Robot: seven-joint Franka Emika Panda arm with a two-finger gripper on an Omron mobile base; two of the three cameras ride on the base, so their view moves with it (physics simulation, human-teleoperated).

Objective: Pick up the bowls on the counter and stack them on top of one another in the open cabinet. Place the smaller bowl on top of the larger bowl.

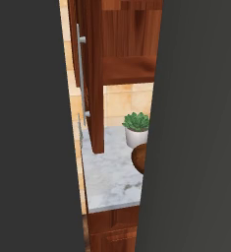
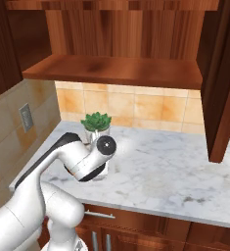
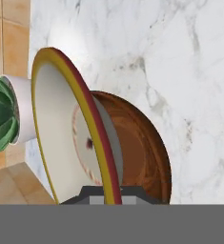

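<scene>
Bowl [image 3: 75, 138], pale cream with a yellow-and-red rim, seen edge-on in the hand view with its rim running down between the dark finger tips; the gripper [image 3: 111, 194] is clamped narrow on that rim, so the bowl counts as held; behind it lies the veined marble of the counter [image 3: 180, 71], and the bowl is lifted clear of the slab. Left base view: a dark brown rounded edge [image 1: 139, 158] just in front of the plant, taken to be the other bowl, though a dark panel hides most of it. Beside the bowl, the white pot with a green succulent [image 3: 8, 116], standing near the tiled wall; right base view: the arm's wrist [image 2: 89, 162] low over the counter, directly in front of that pot. Above, the open cabinet [image 2: 116, 68] with its wooden shelf bare, its door swung out at the right; the silver bar handle [image 1: 81, 78] on the door's edge. A second bowl, brown and wooden, stands on the counter behind the held one. Step in hand, by judgement: bringing the held bowl over the brown one to stack it. Next move calls for lowering the held bowl into the brown one on the counter.
</scene>
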